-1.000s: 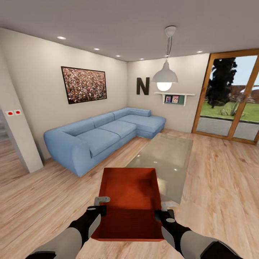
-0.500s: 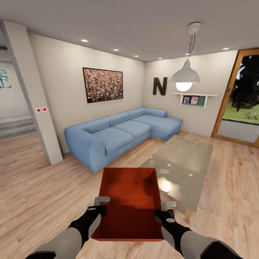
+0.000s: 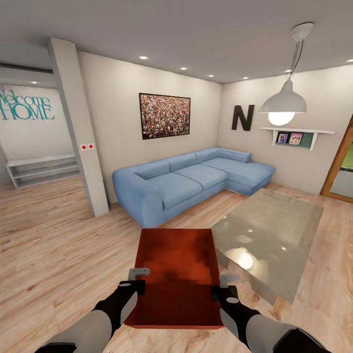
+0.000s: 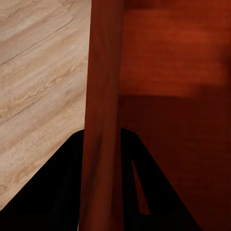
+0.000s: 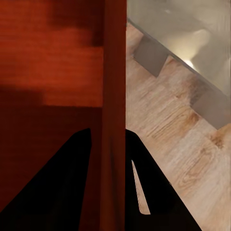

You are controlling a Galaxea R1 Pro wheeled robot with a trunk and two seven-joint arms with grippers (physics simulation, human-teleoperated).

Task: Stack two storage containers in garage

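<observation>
One orange-red open-topped storage container hangs in front of me over the living room's light wood plank floor, held from both sides. My left gripper is shut on its left wall, which runs between the dark fingers in the left wrist view. On the opposite side, my right gripper is shut on the right wall, with a finger on each face. The container looks empty. The garage is out of view.
A blue corner sofa stands ahead by the far wall. A low glass coffee table is close on the right, its leg near the container. A grey pillar and an opening with low white shelves lie to the left.
The whole view has swung left: sofa, table and lamp slid right, and the pillar and left opening came in. The container stays held between both grippers as before.
</observation>
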